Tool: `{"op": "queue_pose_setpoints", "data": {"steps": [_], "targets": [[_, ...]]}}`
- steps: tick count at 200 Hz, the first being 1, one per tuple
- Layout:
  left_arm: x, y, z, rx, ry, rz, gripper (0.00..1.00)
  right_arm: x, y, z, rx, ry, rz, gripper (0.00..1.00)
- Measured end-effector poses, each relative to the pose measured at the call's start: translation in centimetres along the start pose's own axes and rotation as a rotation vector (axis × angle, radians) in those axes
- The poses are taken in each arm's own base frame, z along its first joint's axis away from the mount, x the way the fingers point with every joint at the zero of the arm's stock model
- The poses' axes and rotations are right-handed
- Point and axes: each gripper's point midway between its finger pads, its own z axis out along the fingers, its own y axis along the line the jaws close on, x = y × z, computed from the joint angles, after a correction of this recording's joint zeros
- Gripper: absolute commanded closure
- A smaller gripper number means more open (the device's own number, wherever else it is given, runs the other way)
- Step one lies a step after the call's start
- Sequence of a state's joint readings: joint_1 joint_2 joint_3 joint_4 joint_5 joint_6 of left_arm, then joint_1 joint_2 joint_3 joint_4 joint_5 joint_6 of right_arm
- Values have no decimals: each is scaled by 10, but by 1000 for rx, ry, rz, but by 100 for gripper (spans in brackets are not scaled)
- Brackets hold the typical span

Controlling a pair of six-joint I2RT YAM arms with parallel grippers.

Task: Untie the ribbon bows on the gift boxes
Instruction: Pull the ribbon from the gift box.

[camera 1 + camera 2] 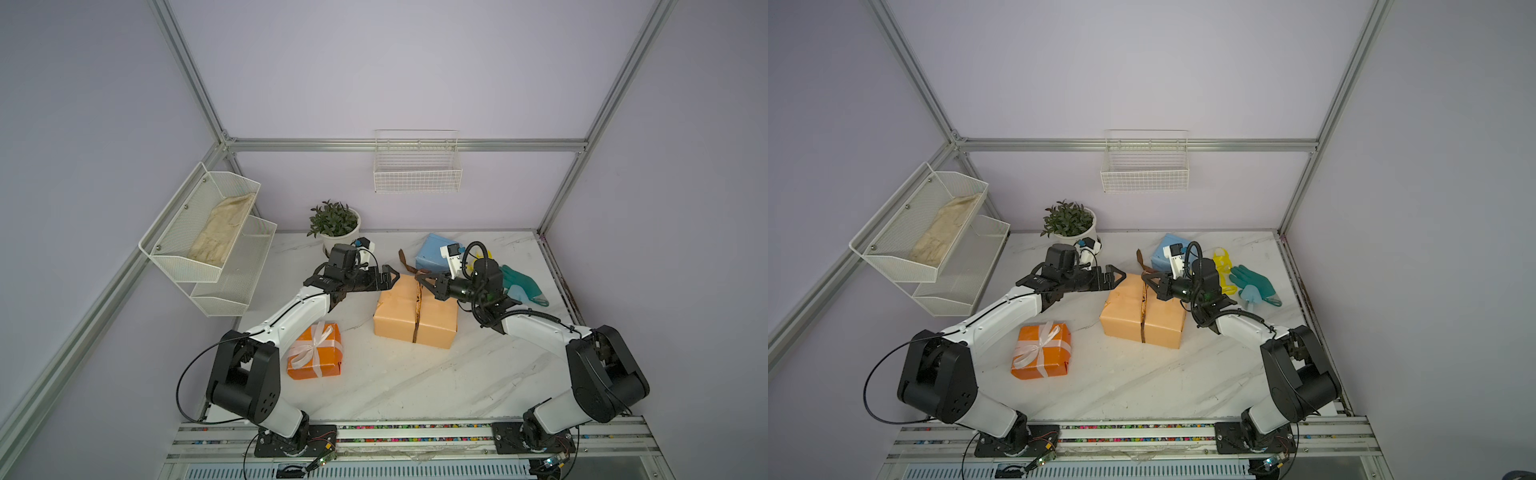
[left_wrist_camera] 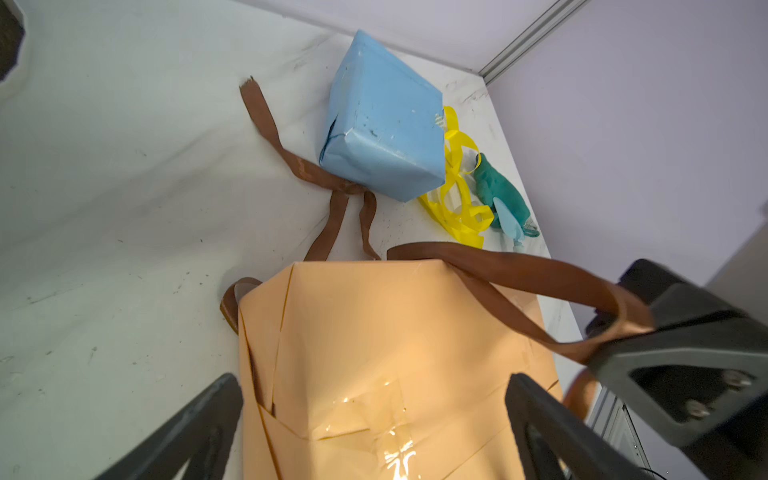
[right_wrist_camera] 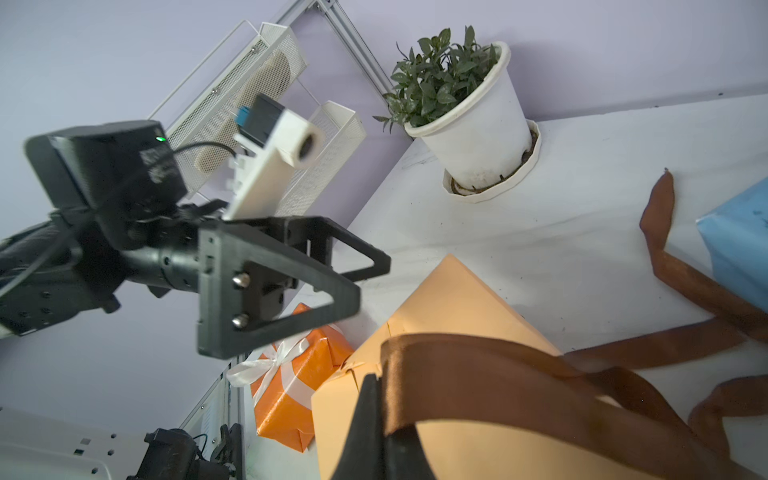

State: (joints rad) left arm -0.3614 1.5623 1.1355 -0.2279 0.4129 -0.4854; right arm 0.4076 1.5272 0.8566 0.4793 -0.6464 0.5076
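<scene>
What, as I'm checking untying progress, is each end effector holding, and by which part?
The right end effector is shut on the brown ribbon, pinching a loop above the peach box; the left end effector is open, holding nothing.

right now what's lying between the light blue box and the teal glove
The loose yellow ribbon lies in a heap between the light blue box and the teal glove; the left wrist view shows it clearly.
</scene>
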Motion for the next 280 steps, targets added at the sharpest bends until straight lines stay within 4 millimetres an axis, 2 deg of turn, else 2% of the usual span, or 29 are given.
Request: {"op": "queue_pose_setpoints", "data": {"steps": [20, 40, 67, 92, 123, 172, 227, 280], "targets": [[17, 8, 18, -11, 59, -8, 0, -8, 6, -2, 1, -3, -2, 100], [31, 7, 30, -11, 102, 5, 0, -16, 14, -6, 3, -9, -16, 100], [42, 1, 37, -5, 134, 33, 0, -34, 29, -13, -5, -38, -54, 100], [52, 4, 41, -21, 169, 41, 0, -50, 40, -17, -5, -61, -91, 100], [47, 2, 39, -46, 168, 55, 0, -61, 46, -17, 2, -57, -116, 100], [44, -6, 37, -76, 181, 91, 0, -91, 64, -20, -1, -93, -193, 100], [48, -1, 40, -101, 211, 83, 0, -112, 75, -26, 34, -116, -263, 100], [46, 0, 38, -118, 215, 98, 0, -145, 102, -42, 35, -188, -330, 100]]}}
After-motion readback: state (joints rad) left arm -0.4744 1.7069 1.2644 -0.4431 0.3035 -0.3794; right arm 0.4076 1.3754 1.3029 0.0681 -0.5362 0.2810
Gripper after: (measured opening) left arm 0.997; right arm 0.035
